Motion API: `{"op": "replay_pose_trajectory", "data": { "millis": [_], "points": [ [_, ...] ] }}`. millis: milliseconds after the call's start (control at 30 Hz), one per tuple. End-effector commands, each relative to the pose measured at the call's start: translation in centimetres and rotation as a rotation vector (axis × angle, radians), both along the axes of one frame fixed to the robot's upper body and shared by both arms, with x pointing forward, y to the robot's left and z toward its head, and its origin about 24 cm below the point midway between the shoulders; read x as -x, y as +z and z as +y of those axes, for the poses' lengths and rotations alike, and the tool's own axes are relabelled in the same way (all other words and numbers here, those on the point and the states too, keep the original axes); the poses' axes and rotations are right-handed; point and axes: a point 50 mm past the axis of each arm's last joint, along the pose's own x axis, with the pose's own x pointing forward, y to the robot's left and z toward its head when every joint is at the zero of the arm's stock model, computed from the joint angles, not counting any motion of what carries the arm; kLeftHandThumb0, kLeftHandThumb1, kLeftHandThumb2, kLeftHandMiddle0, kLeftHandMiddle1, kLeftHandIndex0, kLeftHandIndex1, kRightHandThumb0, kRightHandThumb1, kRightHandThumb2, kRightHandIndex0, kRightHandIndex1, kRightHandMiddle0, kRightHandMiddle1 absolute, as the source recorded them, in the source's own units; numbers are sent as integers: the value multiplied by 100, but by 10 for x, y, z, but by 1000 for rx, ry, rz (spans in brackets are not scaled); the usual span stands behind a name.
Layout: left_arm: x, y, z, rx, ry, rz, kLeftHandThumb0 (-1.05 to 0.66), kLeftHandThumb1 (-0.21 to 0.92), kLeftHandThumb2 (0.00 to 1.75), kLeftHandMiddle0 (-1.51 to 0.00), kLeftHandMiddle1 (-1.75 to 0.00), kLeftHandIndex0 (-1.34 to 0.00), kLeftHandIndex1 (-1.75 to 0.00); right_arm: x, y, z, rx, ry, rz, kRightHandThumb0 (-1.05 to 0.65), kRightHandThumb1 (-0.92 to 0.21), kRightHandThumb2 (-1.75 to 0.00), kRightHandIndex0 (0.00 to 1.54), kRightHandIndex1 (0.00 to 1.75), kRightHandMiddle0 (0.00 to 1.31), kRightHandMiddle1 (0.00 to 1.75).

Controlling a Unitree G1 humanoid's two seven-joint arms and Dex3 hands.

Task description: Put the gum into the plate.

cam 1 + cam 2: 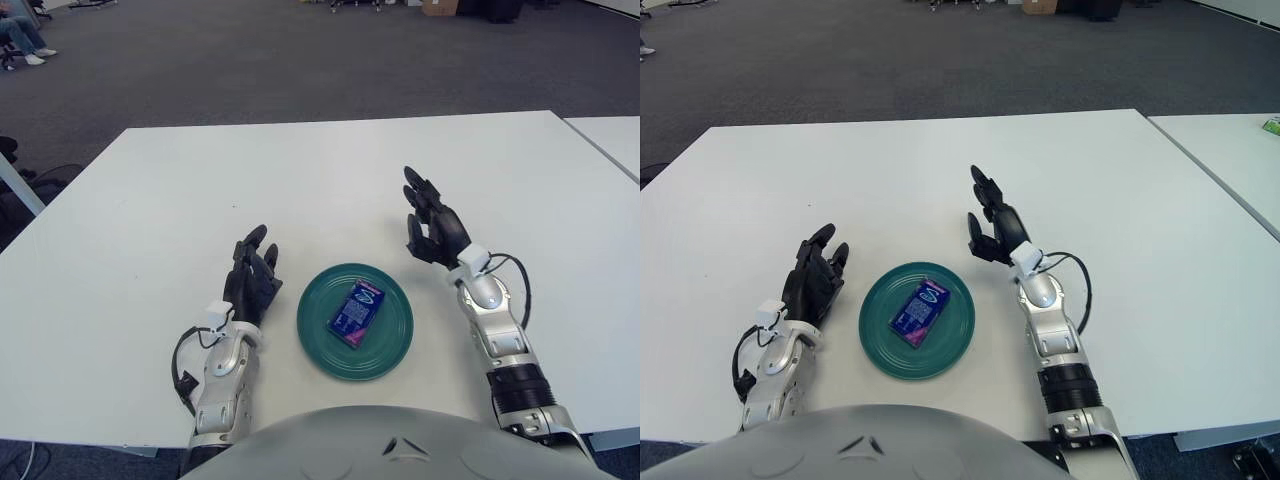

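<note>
In the lower centre of the frame, a blue gum pack [355,312] is seen lying flat inside the green plate [392,345] on the white surface [300,190]. The right robot hand [432,225] is held just right of the plate, fingers loosely spread, empty. The left robot hand [251,280] is shown left of the plate, fingers relaxed, holding nothing.
</note>
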Motion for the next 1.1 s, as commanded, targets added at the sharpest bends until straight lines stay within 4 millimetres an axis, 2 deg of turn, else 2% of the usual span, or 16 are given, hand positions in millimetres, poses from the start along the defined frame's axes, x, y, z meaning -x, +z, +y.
{"op": "replay_pose_trajectory", "data": {
  "millis": [0,300,800,1067],
  "points": [
    [1,-1,1,-4,-7,3,-99,92,104,-33,0,0,-72,-2,-3,0,-60,-47,70,-96,-92,-100,6,0,2,2],
    [2,0,2,-2,-7,1,-101,92,103,-31,0,0,-68,2,-11,0,-128,-122,190,-92,-92,-100,6,0,4,4],
    [0,1,2,-20,5,-19,-102,92,99,-25,0,0,-55,21,-19,3,-153,-164,227,-87,-92,-101,9,1,5,7],
    [1,3,1,-48,-9,-35,-101,92,99,-20,0,0,-45,24,-26,5,-176,-185,274,-86,-92,-102,9,1,4,9]
  ]
}}
